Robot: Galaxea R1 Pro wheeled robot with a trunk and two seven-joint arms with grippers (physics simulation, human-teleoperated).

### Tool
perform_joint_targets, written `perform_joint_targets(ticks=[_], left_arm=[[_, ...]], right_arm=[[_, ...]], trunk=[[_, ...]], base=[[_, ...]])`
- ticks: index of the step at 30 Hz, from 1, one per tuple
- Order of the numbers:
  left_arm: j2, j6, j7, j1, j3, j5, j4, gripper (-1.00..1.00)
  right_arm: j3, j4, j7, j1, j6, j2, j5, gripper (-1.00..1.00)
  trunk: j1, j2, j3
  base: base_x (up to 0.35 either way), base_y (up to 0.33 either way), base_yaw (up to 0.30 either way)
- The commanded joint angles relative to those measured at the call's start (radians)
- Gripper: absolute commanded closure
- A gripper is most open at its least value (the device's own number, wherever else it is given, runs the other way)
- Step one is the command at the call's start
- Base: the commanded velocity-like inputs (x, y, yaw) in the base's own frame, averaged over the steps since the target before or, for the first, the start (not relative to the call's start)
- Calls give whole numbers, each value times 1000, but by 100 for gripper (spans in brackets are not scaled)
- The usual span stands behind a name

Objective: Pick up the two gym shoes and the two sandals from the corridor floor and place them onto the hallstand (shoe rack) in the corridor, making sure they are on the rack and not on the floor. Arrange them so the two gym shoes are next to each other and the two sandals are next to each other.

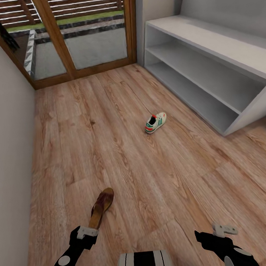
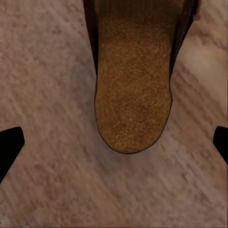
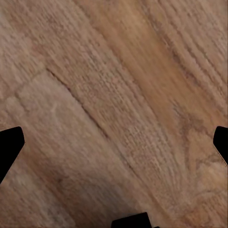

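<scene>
Shoes scattered on the wood-plank floor [image 1: 123,162]: one white sneaker [image 1: 155,123] with green stripes and red accents, lying alone out in the open, near the front of the shoe rack [image 1: 207,58] but apart from it. One brown sandal [image 1: 101,207] closer in, toward the left side, lying lengthwise with its rear end just beside the left gripper [image 1: 86,232]. Only this one sneaker and this one sandal visible on the boards.

Shoe rack pale grey, set along the right wall, two open tiers and a flat top, both tiers bare. Wooden-framed glass door [image 1: 80,32] at the far end of the corridor, a plain wall [image 1: 8,132] running along the left.

Left gripper low over the floor, right at the sandal's near end. From the left wrist camera, the sandal's tan footbed [image 2: 133,85] seen from above, rounded end toward the camera, lying between the two dark fingertips [image 2: 9,145], which stand wide apart and touch nothing.

Right gripper [image 1: 223,229] low at the right side, over bare boards, well apart from both shoes. From the right wrist camera, plank grain [image 3: 114,104] only between its fingertips [image 3: 9,145], likewise spread wide and holding nothing.
</scene>
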Motion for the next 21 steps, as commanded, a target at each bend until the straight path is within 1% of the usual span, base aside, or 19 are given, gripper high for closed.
perform_joint_targets(ticks=[1,4,6,17,21], left_arm=[[0,-3,1,0,-2,-7,0,-100],[0,-3,1,0,-2,-7,0,-100],[0,-3,1,0,-2,-7,0,-100],[0,-3,1,0,-2,-7,1,-100],[0,-3,1,0,-2,-7,0,-100]], right_arm=[[-1,-1,-7,0,4,1,-11,-100],[-1,-1,-7,0,4,1,-11,-100],[-1,-1,-7,0,4,0,-11,-100],[-1,-1,-7,0,4,0,-11,-100],[-1,-1,-7,-1,4,1,-11,-100]], trunk=[[0,0,-1],[0,0,-1],[0,0,-1],[0,0,-1],[0,0,-1]], base=[[302,0,0],[288,0,0],[149,0,0],[24,-3,0],[100,-83,0]])
